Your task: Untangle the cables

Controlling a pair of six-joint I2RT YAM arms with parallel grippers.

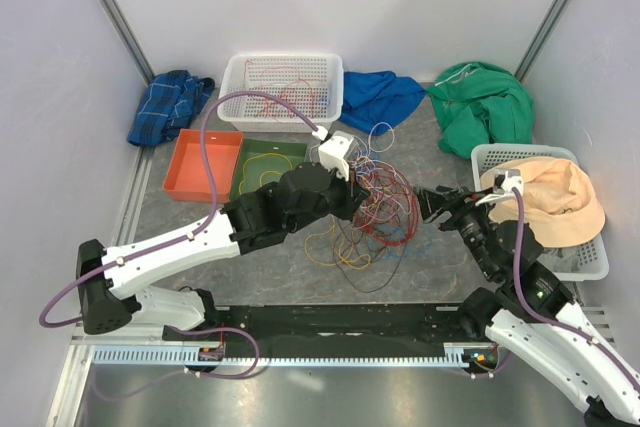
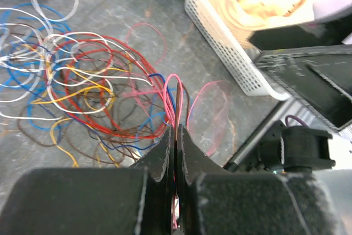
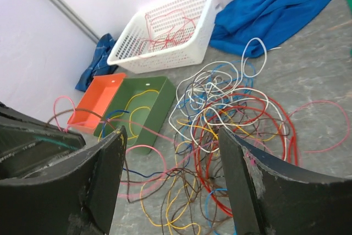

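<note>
At the far left, by the wall, lies a blue checked cloth (image 1: 168, 104). Next to it an orange tray (image 1: 190, 165) and a green tray (image 1: 262, 165) stand side by side and touch each other; a yellow cable (image 3: 146, 92) lies curled inside the green one. Behind the trays stands a white basket (image 1: 283, 87), and some thin red cables (image 1: 290, 82) lie on its bottom.

The left gripper (image 2: 176, 133) reaches from the left to the left edge of the big tangle. Its fingers are pressed tightly together, and they pinch a pink cable (image 2: 171, 75), which rises from between them in a narrow loop. A brownish strand runs close beside it.

The cables (image 1: 375, 212) lie in one loose heap on the grey table (image 1: 420, 267), in the middle, just right of the green tray. Red, white, blue, yellow and brown loops cross over each other. A blue cloth (image 1: 378, 97) lies behind the heap, beside the white basket.

The right gripper (image 3: 171, 130) is at the right edge of the heap and points toward it. Its fingers stand wide apart and nothing is between them.

Further right, a green cloth (image 1: 482, 105) lies at the back. Nearer, a second white basket (image 1: 590, 257) holds a peach cloth (image 1: 555, 197).
</note>
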